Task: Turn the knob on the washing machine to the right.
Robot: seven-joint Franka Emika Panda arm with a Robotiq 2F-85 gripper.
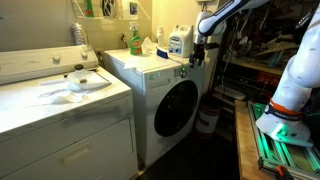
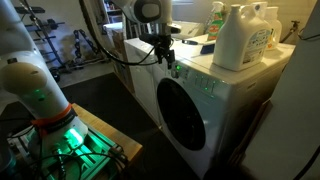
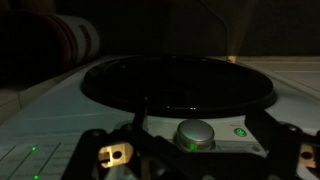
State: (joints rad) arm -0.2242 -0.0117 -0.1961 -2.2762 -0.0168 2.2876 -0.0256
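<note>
The white front-loading washing machine (image 1: 150, 85) with its round dark door (image 1: 177, 108) shows in both exterior views (image 2: 240, 100). In the wrist view the knob (image 3: 196, 134) is a small grey round dial on the white control strip, with a green light by it, just below the dark door (image 3: 180, 85). My gripper (image 1: 197, 56) hangs at the washer's upper front corner, also in the other exterior view (image 2: 165, 58). In the wrist view its fingers (image 3: 200, 160) stand apart on either side of the knob, open, not touching it.
Detergent bottles stand on the washer's top (image 1: 177, 40) (image 2: 243, 35). A wider white flat-topped appliance (image 1: 60, 100) stands beside the washer. The robot's green-lit base (image 2: 60, 140) sits on a wooden platform opposite the washer. Cluttered shelves stand behind (image 1: 260, 50).
</note>
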